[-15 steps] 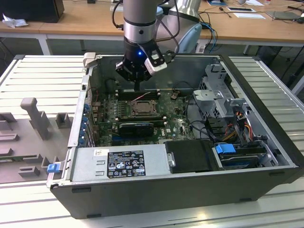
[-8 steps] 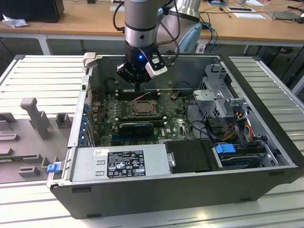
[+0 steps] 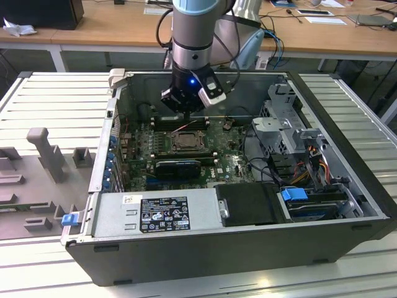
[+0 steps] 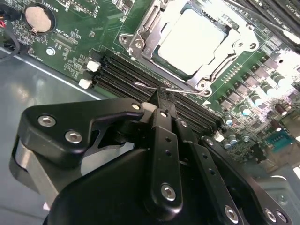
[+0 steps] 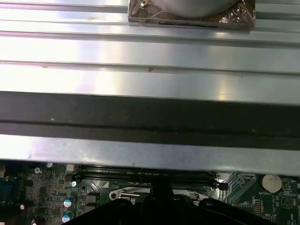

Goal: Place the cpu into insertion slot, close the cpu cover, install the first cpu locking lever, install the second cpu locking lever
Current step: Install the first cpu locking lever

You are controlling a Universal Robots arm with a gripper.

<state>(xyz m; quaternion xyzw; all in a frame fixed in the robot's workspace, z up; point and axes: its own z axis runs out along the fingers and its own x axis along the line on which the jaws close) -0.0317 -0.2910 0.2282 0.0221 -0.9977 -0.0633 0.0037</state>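
In the second wrist view the cpu (image 4: 192, 40) lies flat in the insertion slot (image 4: 201, 84), its pale face showing through the window of the cpu cover (image 4: 137, 44), which lies down over it. A thin wire locking lever (image 4: 143, 86) sticks out from the socket's near right corner. My gripper (image 4: 156, 99) is shut, its black fingertips right at that wire, over the memory slots beside the socket. In the exterior view the gripper (image 3: 185, 113) hangs just behind the socket (image 3: 185, 141), inside the open computer case.
Long black memory slots (image 4: 119, 75) lie under the fingertips, and a coin battery (image 4: 37, 18) is further off. A power supply (image 3: 155, 214) runs along the case's near side, and a drive cage with cables (image 3: 291, 127) stands at the exterior view's right. Grey fixtures (image 3: 43, 149) stand at the exterior view's left.
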